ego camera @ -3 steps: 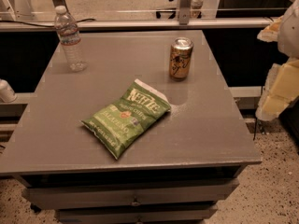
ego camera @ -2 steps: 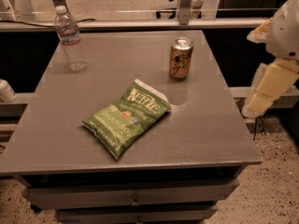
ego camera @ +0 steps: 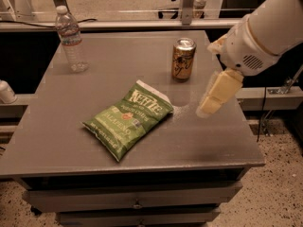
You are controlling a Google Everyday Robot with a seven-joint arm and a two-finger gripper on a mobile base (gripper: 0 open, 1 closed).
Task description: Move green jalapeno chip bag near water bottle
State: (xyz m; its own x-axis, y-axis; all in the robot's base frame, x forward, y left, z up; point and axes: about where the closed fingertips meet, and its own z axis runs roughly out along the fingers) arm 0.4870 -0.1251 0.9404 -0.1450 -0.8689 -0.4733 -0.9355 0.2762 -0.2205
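Dim warm light, brightest on pincer (ego camera: 215, 96) beside the can (ego camera: 183, 59).

my arm (ego camera: 265, 32) is cut off at the right edge; my gripper (ego camera: 216, 96), over the table's (ego camera: 71, 141) right side, hides some tabletop.

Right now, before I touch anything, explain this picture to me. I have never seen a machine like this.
There is a single view, looking down at a grey table from its front; where the camera is mounted is not known. The big white shape on the right is the robot's one arm, ending in its gripper. The gripper hangs over the table's right side and touches none of the things. On the table a green jalapeno chip bag lies flat near the middle. A water bottle stands at the far left corner, and a gold soda can stands at the far right. Nothing is held.
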